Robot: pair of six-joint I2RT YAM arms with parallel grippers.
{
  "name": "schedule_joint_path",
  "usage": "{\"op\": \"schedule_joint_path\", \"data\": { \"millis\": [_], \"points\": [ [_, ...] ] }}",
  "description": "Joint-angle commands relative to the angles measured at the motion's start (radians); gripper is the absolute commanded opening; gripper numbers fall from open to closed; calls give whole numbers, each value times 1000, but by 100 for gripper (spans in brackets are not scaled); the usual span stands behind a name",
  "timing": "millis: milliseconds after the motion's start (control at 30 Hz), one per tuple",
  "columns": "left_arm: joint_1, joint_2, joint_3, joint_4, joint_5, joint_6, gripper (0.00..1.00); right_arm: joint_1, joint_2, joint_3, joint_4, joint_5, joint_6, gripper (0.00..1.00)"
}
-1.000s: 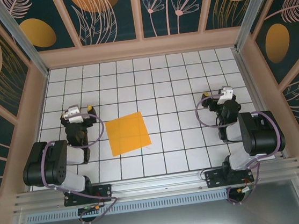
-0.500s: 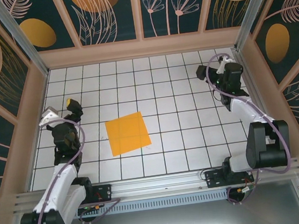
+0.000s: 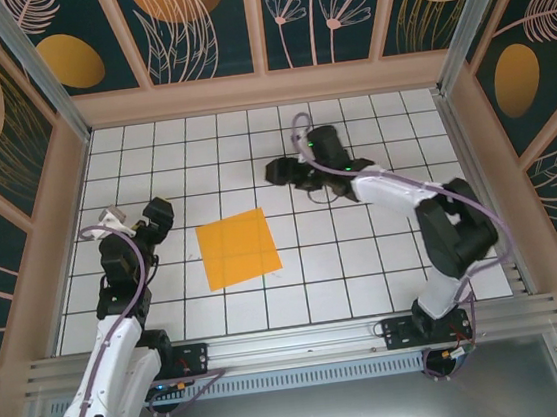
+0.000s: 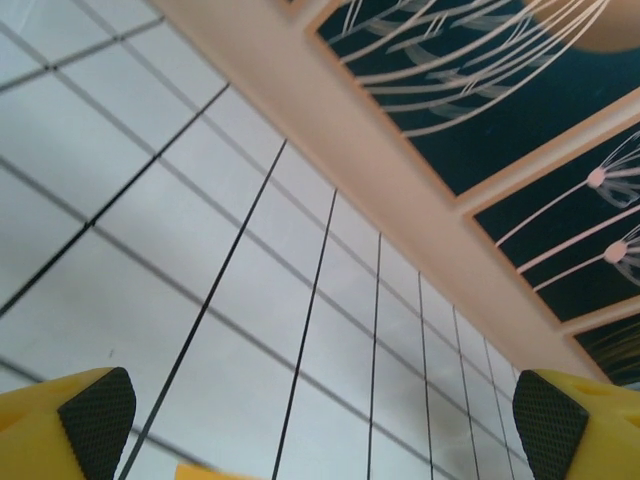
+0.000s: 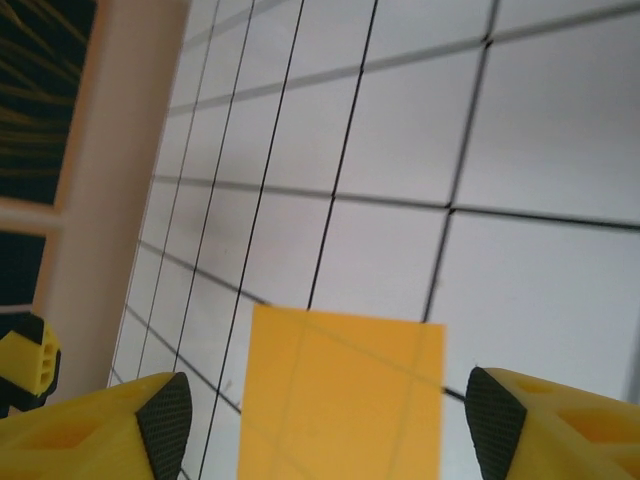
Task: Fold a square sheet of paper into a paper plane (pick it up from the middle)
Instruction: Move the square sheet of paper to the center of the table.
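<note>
The left claw (image 4: 320,420) stands wide open, with nothing between its yellow, black-padded fingertips (image 4: 97,408) at the two bottom corners. Beyond them the white tabletop (image 4: 150,250), ruled with black grid lines, runs up to a beige rail (image 4: 350,140). Above the rail are dark teal wall panels (image 4: 470,120) with pale plant drawings.

Left arm: stretched forward along the left side, wrist raised
Left gripper (image 3: 135,221): jaws spread wide, holding nothing; dark textured fingertip pads (image 4: 97,410) sit far apart in the wrist view
Right arm: reaches forward, forearm bent across towards the left
Right gripper (image 3: 279,174): points left, jaws apart, nothing between them
</note>
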Motion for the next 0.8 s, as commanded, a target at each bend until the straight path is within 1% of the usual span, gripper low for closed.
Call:
{"op": "schedule_joint_path", "data": {
  "millis": [0, 67, 167, 367, 400, 533, 567, 767],
  "points": [
    [4, -28, 31, -126, 29, -37, 99, 82, 114, 115, -69, 3, 30, 72],
    [4, -38, 31, -139, 17, -36, 99, 123, 191, 193, -119, 23, 29, 69],
    [5, -52, 33, -152, 6, -26, 99, 161, 282, 277, -141, 0, 32, 65],
    [5, -58, 23, -151, 20, -15, 99, 189, 407, 388, -180, -29, 44, 62],
    [5, -60, 21, -151, 21, -15, 99, 189, 424, 398, -180, -39, 46, 60],
    [4, -62, 13, -142, 26, -5, 99, 189, 478, 415, -185, -58, 52, 59],
    [4, -62, 11, -140, 27, -4, 99, 189, 489, 416, -191, -56, 54, 57],
    [4, -57, 8, -128, 43, 10, 99, 175, 520, 377, -199, -27, 57, 56]
  ]
}}
